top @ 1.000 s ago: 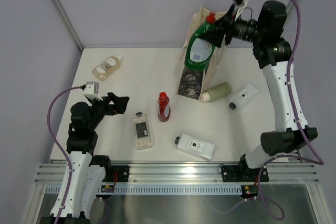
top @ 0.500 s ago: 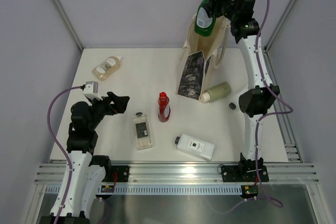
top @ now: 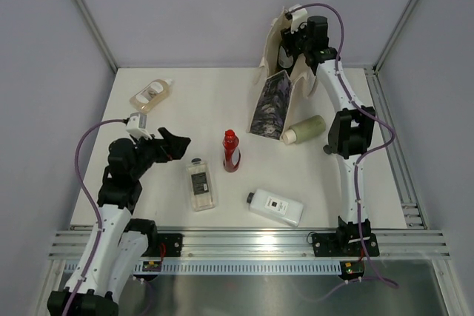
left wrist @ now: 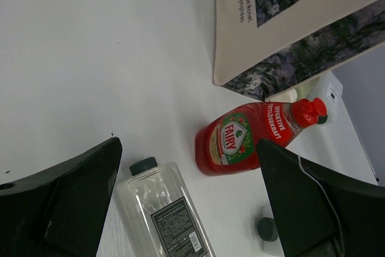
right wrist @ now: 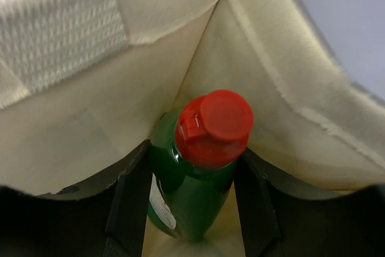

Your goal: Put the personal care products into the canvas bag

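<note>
The canvas bag (top: pixel 275 83) stands at the back right, picture panel facing front. My right gripper (top: pixel 298 38) is at its mouth, shut on the dark green red-capped bottle (right wrist: pixel 194 197), which hangs inside the bag (right wrist: pixel 72 118). My left gripper (top: pixel 176 146) is open and empty, just left of the clear rectangular bottle (top: pixel 200 185) and the red bottle (top: pixel 231 151). Both show in the left wrist view, the clear bottle (left wrist: pixel 168 215) and the red bottle (left wrist: pixel 246 139), between the open jaws (left wrist: pixel 187 148). A pale green cylinder (top: pixel 305 129), a flat white bottle (top: pixel 275 206) and a peach bottle (top: pixel 150 95) lie on the table.
The second flat white bottle is mostly hidden behind my right arm; only its dark cap (top: pixel 327 149) shows. The table's front rail (top: pixel 244 242) runs along the near edge. Grey walls close the back and sides.
My right arm has swung over the bag and lowered the green bottle into its mouth. My left gripper has shifted slightly right toward the clear bottle.
</note>
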{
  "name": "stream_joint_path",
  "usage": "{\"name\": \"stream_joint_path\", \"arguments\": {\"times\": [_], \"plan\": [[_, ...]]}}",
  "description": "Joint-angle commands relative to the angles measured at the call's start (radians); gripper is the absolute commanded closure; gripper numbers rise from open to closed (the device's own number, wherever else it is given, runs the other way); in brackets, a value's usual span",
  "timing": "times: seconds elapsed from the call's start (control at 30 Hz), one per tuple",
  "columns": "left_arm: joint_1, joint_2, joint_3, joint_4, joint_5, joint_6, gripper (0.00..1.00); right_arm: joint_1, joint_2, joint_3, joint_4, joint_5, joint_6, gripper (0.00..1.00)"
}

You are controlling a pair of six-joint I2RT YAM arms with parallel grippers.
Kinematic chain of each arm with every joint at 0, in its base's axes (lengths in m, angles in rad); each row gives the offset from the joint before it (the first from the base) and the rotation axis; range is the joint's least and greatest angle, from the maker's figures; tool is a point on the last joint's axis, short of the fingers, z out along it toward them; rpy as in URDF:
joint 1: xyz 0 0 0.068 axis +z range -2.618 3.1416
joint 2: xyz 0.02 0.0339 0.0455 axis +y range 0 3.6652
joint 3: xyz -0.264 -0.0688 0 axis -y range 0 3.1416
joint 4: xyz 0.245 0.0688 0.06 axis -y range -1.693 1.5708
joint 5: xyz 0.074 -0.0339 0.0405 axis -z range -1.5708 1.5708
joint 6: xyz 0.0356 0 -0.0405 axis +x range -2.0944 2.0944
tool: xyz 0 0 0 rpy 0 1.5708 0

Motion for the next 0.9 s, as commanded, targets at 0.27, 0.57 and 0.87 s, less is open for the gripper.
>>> {"name": "stream_joint_path", "arguments": {"times": [0.27, 0.57, 0.87], "plan": [[-0.397, 0.106, 0.057, 0.060, -0.215, 0.126, 0.01, 0.013, -0.183, 0.020, 0.065, -0.048, -0.013, 0.09], [-0.707, 0.247, 0.043, 0.248, -0.485, 0.225, 0.01, -0.043, -0.397, -0.017, -0.234, -0.329, 0.018, 0.00], [-0.871, 0.615, 0.148, 0.397, -0.897, 0.228, 0.07, -0.117, -0.805, -0.560, -0.273, -0.530, 0.052, 0.01]]}}
